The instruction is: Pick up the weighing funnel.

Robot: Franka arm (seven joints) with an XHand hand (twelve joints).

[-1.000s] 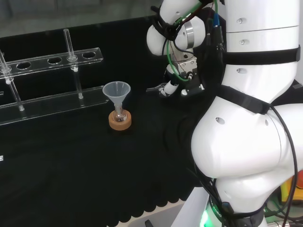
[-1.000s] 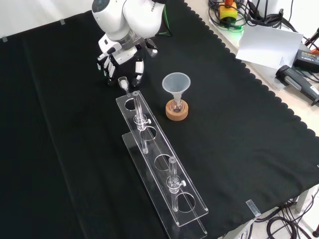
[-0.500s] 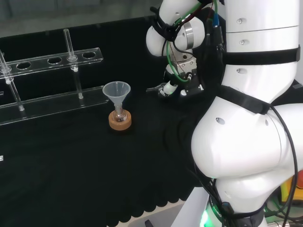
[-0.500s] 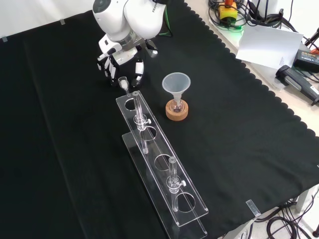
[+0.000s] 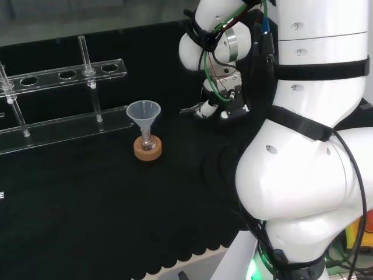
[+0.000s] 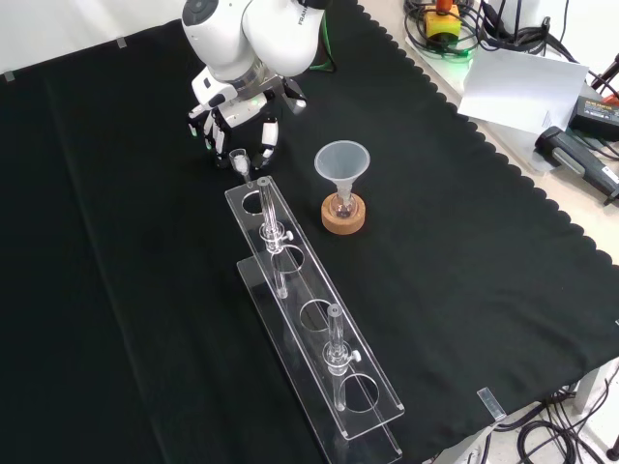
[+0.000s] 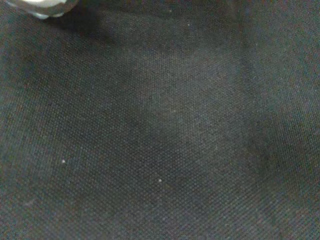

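Head view first: the hand (image 5: 208,108) hangs low over the cloth (image 5: 87,204), left of the arm's white links. A slim pale sliver juts from it toward the view's left, and I cannot tell whether that is glass or a fingertip. In the front view the hand's fingers (image 6: 267,133) curl downward, and the weighing funnel (image 6: 239,158), a small clear piece, sits between their tips. It looks pinched there and down at the cloth, though the glass is hard to read. The piece lies directly under the palm on the side facing the tube rack (image 6: 319,338), whose near end is just beside it. The funnel (image 6: 342,159) stands in its flask on a cork ring (image 6: 343,220), off to the view's right and well apart. I judge that any lift should go straight up, since drifting toward the rack risks a knock. The wrist view looks onto bare cloth, with a blurred white bit of the hand at its edge.
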